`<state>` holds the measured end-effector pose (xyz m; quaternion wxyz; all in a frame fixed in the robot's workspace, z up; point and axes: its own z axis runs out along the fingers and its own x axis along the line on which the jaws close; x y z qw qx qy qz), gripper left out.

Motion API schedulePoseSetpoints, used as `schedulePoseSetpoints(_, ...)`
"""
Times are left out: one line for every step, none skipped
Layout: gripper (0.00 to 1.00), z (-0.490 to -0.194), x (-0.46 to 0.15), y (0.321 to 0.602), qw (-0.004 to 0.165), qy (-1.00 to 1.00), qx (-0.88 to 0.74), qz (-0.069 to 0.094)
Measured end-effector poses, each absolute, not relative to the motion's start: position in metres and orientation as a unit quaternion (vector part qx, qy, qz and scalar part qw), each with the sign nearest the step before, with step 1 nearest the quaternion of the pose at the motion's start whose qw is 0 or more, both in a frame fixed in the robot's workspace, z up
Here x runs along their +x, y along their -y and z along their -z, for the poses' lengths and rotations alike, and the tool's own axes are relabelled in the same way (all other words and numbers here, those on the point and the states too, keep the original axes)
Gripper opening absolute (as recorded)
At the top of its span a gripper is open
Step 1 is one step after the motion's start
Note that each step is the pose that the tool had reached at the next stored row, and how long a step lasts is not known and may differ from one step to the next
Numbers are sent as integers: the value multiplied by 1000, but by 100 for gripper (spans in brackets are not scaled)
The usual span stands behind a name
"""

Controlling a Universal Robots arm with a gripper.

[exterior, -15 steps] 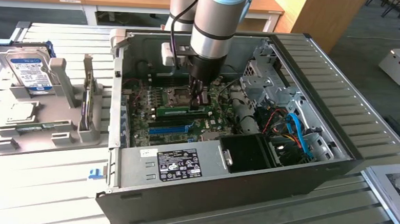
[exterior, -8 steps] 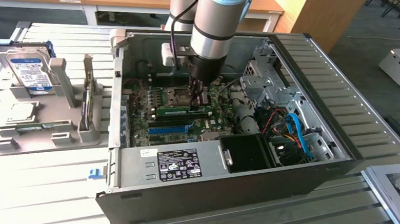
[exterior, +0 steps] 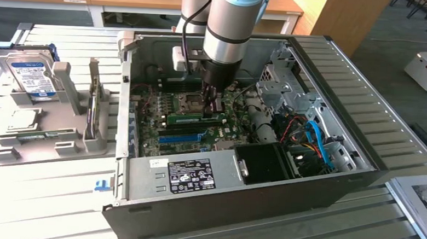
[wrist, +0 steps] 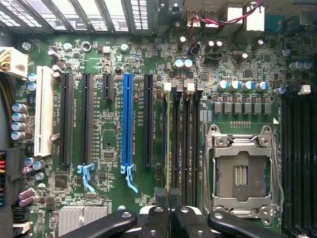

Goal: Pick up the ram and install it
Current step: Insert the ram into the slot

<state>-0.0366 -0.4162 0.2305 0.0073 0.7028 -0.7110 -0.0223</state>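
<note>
The arm (exterior: 229, 22) reaches straight down into the open computer case (exterior: 359, 138), which lies on its side on the slatted worktop (exterior: 48, 209). Its claw (exterior: 214, 109) sits low over the motherboard (exterior: 169, 103), with its tips at the end of the ram (exterior: 185, 117). The ram is a narrow green stick standing on edge in a memory slot, and it runs from the claw towards nine o'clock in the exterior view. It lies just at six o'clock of the silver CPU socket (exterior: 188, 100) and at twelve o'clock of the blue expansion slot (exterior: 177, 138). In the wrist view the claw (wrist: 168, 194) has its two black fingers (wrist: 159, 196) drawn together with barely a slit between them. The ram (wrist: 165, 134) shows there as a thin edge in the bank of memory slots between the CPU socket (wrist: 240, 171) and the blue expansion slot (wrist: 128, 119), in the slot farthest from the socket. The claw is closed, but I cannot tell whether it pinches the stick's top edge or only rests on it. At nine o'clock of the case in the exterior view stands a grey holder (exterior: 44, 143), carrying a hard drive (exterior: 31, 77) with a blue-and-white label and a green expansion card (exterior: 93, 105) upright on edge. The power supply (exterior: 189, 173) fills the case's six o'clock corner.
</note>
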Motion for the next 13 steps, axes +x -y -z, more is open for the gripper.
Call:
schedulePoseSetpoints(11,-230,-37,416,7,711,703,22)
schedulePoseSetpoints(11,-230,-37,416,7,711,703,22)
schedulePoseSetpoints(11,-230,-37,416,7,711,703,22)
schedulePoseSetpoints(11,-229,-37,416,7,711,703,22)
schedulePoseSetpoints(11,-229,-37,416,7,711,703,22)
schedulePoseSetpoints(11,-229,-37,416,7,711,703,22)
schedulePoseSetpoints(11,-228,-37,416,7,711,703,22)
schedulePoseSetpoints(11,-228,-37,416,7,711,703,22)
schedulePoseSetpoints(11,-227,-37,416,7,711,703,22)
schedulePoseSetpoints(11,-227,-37,416,7,711,703,22)
schedulePoseSetpoints(11,-226,-37,416,7,711,703,22)
schedulePoseSetpoints(11,-226,-37,416,7,711,703,22)
schedulePoseSetpoints(11,-225,-37,416,7,711,703,22)
